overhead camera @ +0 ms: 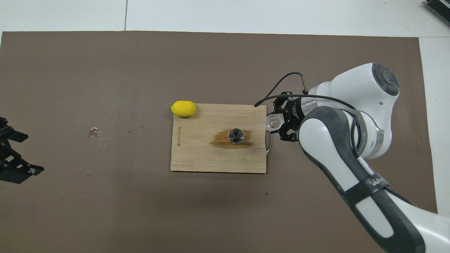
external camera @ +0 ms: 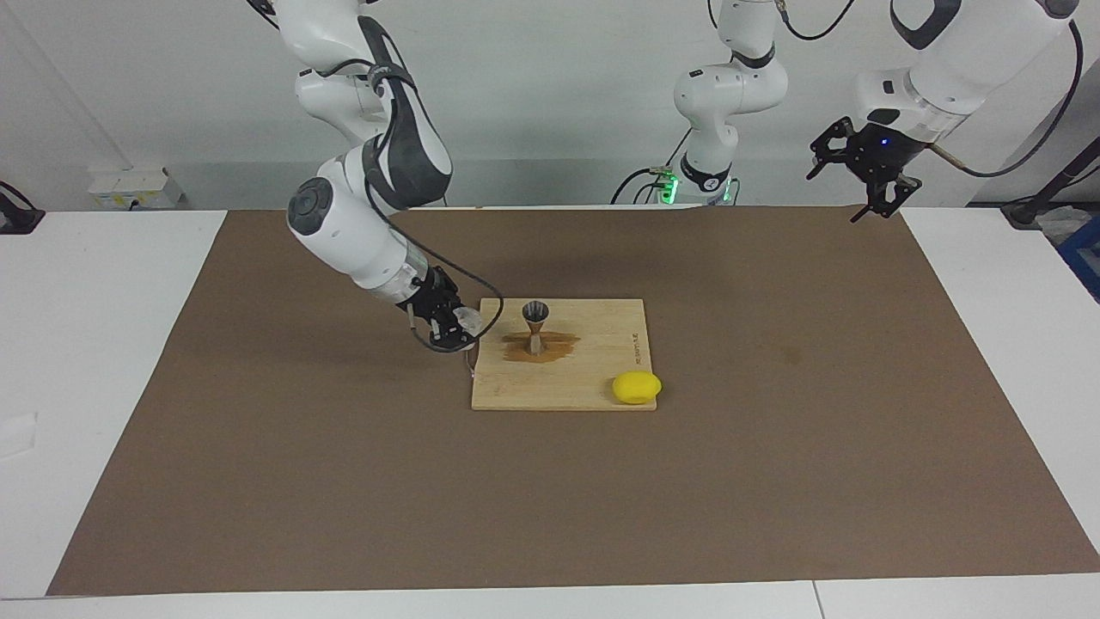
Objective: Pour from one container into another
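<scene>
Midway along the brown table mat [external camera: 258, 481], the right gripper [external camera: 453, 325] pinches a small clear glass cup [external camera: 467, 321], its fingers pressed against the cup's sides, and holds it in the air over the edge of a wooden cutting board [external camera: 593, 378] at the end toward the right arm, above the board's metal handle [overhead camera: 269, 140]. From overhead the cup [overhead camera: 274, 122] shows its round mouth, and from across the table it appears tilted, though how far is hard to judge. A silver metal jigger [external camera: 535, 325], hourglass-shaped, stands upright on the board, apart from the cup, in the middle of a dark brown wet stain [external camera: 540, 347] that spreads along the wood. A yellow lemon [external camera: 637, 387] lies at the board's corner farther from the robots and toward the left arm's end, touching its edge. The left gripper [external camera: 870, 176] waits, raised with its fingers spread and nothing between them, over the middle of the mat's edge at the left arm's end of the table. A few small clear droplets [overhead camera: 95, 133] mark the mat between the board and that end.
</scene>
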{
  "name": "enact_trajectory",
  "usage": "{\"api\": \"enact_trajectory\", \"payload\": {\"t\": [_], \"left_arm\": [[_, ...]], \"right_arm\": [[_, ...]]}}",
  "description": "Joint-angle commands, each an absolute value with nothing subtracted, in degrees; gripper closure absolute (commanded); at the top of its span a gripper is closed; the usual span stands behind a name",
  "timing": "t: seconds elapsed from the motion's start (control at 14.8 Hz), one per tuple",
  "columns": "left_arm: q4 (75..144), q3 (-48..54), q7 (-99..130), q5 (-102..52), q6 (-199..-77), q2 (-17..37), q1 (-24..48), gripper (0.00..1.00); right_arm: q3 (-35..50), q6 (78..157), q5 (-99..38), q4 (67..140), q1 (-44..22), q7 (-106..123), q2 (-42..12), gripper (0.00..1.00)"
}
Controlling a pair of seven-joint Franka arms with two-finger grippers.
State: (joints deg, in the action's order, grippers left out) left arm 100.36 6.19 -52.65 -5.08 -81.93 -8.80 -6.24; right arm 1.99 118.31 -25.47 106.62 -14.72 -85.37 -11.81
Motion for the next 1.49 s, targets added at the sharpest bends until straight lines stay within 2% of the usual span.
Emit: {"api": "enact_trajectory", "payload": {"t": [0.0, 0.27, 0.68, 1.42], "left_arm": [[99.84, 8.52, -35.58, -3.08, -81.12, -9.05, -5.36, 0.00], [100.63, 10.54, -18.29, -2.38, -80.86, -9.75, -5.27, 0.00], [100.55, 10.02, -17.23, -1.23, -87.26, -9.41, -6.33, 0.00], [101.34, 9.84, -11.34, -0.70, -87.54, -9.93, -10.72, 0.00]], "right_arm": [[1.85, 118.56, -20.06, 103.89, -17.57, -90.86, -12.39, 0.94], [2.02, 118.56, -13.81, 101.95, -20.64, -96.50, -13.01, 0.92], [2.02, 120.66, -4.14, 101.69, -25.39, -99.57, -13.09, 0.91], [1.93, 120.15, 8.86, 103.18, -30.32, -100.11, -12.22, 0.91]]}}
